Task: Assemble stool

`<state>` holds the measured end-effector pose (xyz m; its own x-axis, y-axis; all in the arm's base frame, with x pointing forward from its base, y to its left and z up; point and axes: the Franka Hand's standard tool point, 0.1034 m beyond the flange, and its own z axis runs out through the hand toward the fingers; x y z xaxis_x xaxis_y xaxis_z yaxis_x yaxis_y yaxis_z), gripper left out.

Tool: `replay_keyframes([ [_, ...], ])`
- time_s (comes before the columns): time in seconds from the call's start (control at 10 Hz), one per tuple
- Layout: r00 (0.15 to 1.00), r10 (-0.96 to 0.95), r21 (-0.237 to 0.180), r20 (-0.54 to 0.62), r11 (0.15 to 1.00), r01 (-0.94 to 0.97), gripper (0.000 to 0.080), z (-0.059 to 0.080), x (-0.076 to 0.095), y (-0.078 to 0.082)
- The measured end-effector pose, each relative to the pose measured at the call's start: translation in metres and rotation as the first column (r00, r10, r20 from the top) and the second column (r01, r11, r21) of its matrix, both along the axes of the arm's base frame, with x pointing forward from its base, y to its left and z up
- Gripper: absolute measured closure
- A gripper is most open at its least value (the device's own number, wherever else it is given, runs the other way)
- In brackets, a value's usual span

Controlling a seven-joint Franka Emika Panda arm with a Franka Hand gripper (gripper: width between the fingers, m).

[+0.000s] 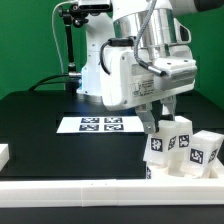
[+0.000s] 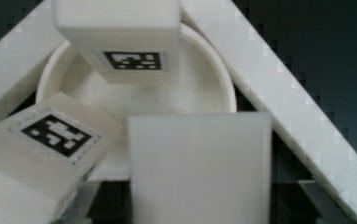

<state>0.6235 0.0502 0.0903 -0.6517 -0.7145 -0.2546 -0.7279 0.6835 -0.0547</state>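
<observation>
The round white seat lies at the exterior view's right, against the front rail. Three blocky white legs with tags stand on it. My gripper is above the seat and shut on the leg nearest the exterior view's left, holding it upright on the seat. The other two legs stand beside it. In the wrist view the held leg fills the space between my gripper's dark fingers. The seat's rimmed bowl lies behind it. Two tagged legs stand there.
The marker board lies flat mid-table, behind the seat. A long white border rail runs along the front, with a rail end at the exterior view's left. A black stand rises at the back. White rails flank the seat.
</observation>
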Motion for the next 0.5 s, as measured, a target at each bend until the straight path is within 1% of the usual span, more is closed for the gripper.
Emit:
replay_keyframes([
  [0.1,1.0,0.01,-0.002,0.001,1.0,-0.01,0.0384,0.0,0.0,0.001],
  [0.2,1.0,0.022,-0.005,0.003,1.0,-0.022,0.025,0.0,0.0,0.0],
  [0.3,0.998,0.066,-0.014,0.016,0.998,-0.066,0.025,0.004,0.002,-0.003],
  [0.4,0.994,0.103,-0.017,0.022,0.995,-0.103,0.0167,0.009,0.003,-0.004],
  [0.5,0.988,0.153,-0.025,0.035,0.988,-0.152,0.0154,0.016,0.005,-0.004],
])
